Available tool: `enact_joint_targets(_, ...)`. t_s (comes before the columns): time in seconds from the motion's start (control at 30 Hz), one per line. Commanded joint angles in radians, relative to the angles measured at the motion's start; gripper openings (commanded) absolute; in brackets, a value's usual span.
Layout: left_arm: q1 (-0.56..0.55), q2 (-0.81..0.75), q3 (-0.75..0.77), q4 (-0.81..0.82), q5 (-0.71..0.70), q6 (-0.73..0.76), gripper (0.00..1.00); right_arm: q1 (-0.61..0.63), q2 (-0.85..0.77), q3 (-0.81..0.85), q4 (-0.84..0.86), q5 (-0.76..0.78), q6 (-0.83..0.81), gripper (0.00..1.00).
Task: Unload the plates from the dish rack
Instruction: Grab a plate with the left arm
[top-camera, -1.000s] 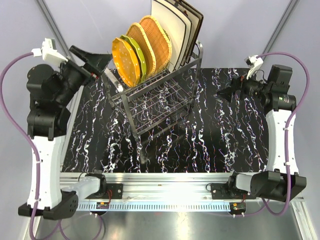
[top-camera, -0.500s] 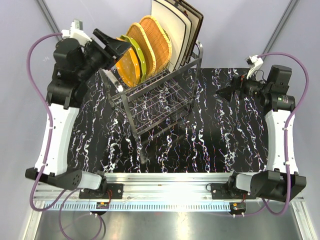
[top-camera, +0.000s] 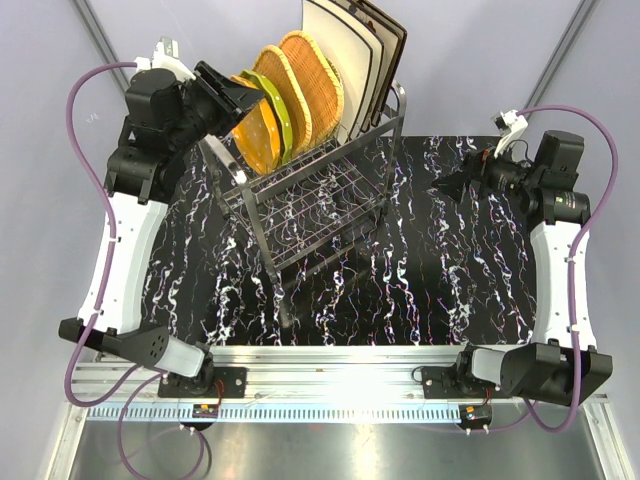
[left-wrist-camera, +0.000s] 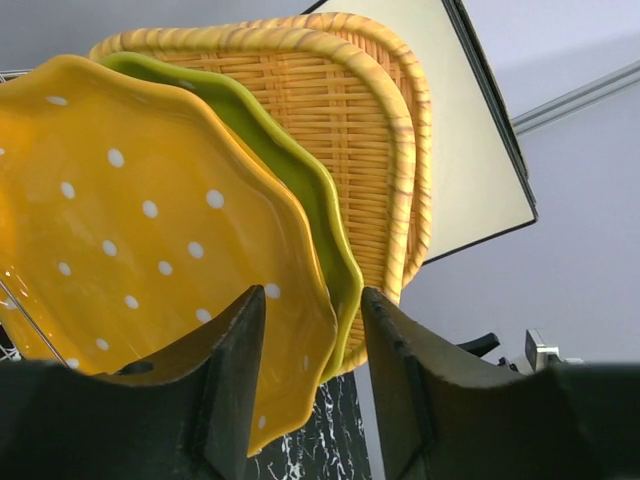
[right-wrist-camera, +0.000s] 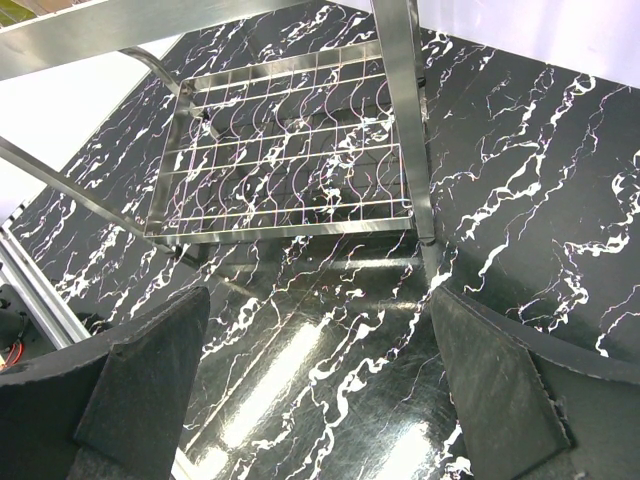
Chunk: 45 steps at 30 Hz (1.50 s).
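Overhead, a chrome wire rack (top-camera: 320, 190) with two tiers stands on the far left part of a black, white-veined desk (top-camera: 450, 290), and all the plates lean in a row on its upper tier. Two purple cables (top-camera: 85, 100) loop from the arms, one each, and a metal rail (top-camera: 330, 372) runs along the near edge.

Counted from the front of the row: one orange plate (top-camera: 258, 135) with white dots, one green plate (top-camera: 282, 112) close behind it, two woven basket plates (top-camera: 312, 72), then flat cream square plates (top-camera: 345, 60), at least two, though their exact number is hard to tell. The lower tier holds no plates.

The left fingers (top-camera: 245, 98) are up at the front end of the row, partly spread. In the left wrist view the edge of the orange plate (left-wrist-camera: 130, 220) runs down into the gap between them, with the green plate's (left-wrist-camera: 300, 190) rim showing in the same gap just beside the right-hand finger. Whether either finger touches a plate I cannot tell. The green plate sits so near the orange one that it crowds that gap, and the desk shows far below.

The right fingers (top-camera: 445, 188) hang spread wide to the right of the rack, above bare desk, holding nothing, well apart from the plates.
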Motion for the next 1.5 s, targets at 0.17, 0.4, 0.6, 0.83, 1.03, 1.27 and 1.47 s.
enact_joint_targets(0.17,-0.004,0.034,0.056,0.032,-0.046,0.029,0.40,0.002,-0.028,-0.005,0.037,-0.014,0.017,1.00)
enact_joint_targets(0.4,-0.007,0.077,0.105,0.033,-0.062,0.030,0.31,0.002,-0.033,-0.013,0.046,-0.013,0.025,1.00)
enact_joint_targets(0.6,-0.014,0.097,0.130,0.025,-0.054,0.041,0.16,0.002,-0.035,-0.008,0.045,-0.011,0.027,1.00)
enact_joint_targets(0.83,-0.014,0.061,0.116,0.088,-0.028,0.026,0.00,0.002,-0.033,0.005,0.034,-0.020,0.014,1.00)
enact_joint_targets(1.03,-0.014,0.004,0.078,0.154,-0.028,-0.035,0.00,0.011,-0.030,0.034,0.011,-0.060,-0.016,1.00)
enact_joint_targets(1.27,-0.014,-0.019,0.091,0.206,-0.042,-0.103,0.00,0.047,-0.019,0.073,0.011,-0.088,-0.027,1.00)
enact_joint_targets(1.47,-0.014,-0.021,0.104,0.249,-0.043,-0.149,0.00,0.113,-0.005,0.108,0.054,-0.111,-0.015,1.00)
